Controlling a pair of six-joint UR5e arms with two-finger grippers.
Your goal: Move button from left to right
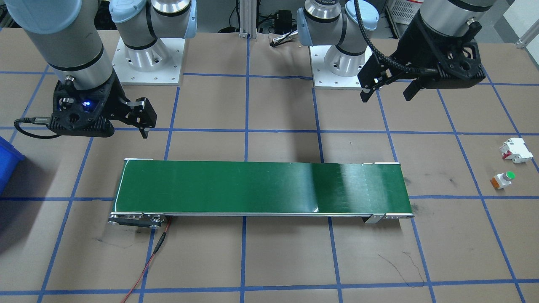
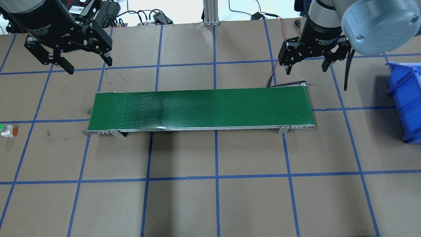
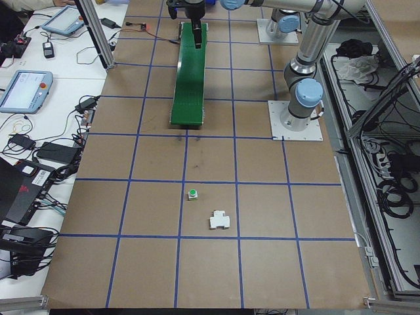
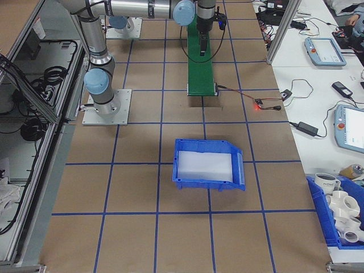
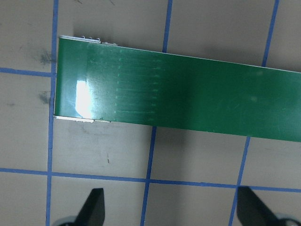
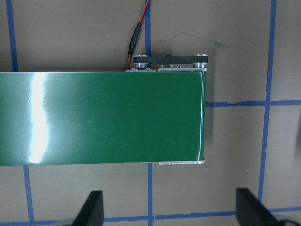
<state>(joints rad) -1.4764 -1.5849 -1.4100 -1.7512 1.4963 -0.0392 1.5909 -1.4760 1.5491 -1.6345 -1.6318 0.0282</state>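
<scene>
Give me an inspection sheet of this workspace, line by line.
Surface: brown table with blue tape grid.
Job's things: small green-capped push-button lying on the table past the left end of the green conveyor belt.
Clutter: white boxy part near the button; blue plastic bin.
Grippers: left pincer open, empty; right pincer open, empty.
Cables: red-black lead at the belt's right end.
Surroundings: tablets, chargers on side benches.

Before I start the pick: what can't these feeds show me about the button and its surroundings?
- Button: cut by the overhead view's left edge; absent from both wrist views.
- Button: too small in the exterior left view to read detail.
- White boxy part: out of the overhead view entirely.
- Blue bin: cut by the overhead view's right edge; inside hidden there.
- Left claw and right claw: both open, neither near the button.
</scene>
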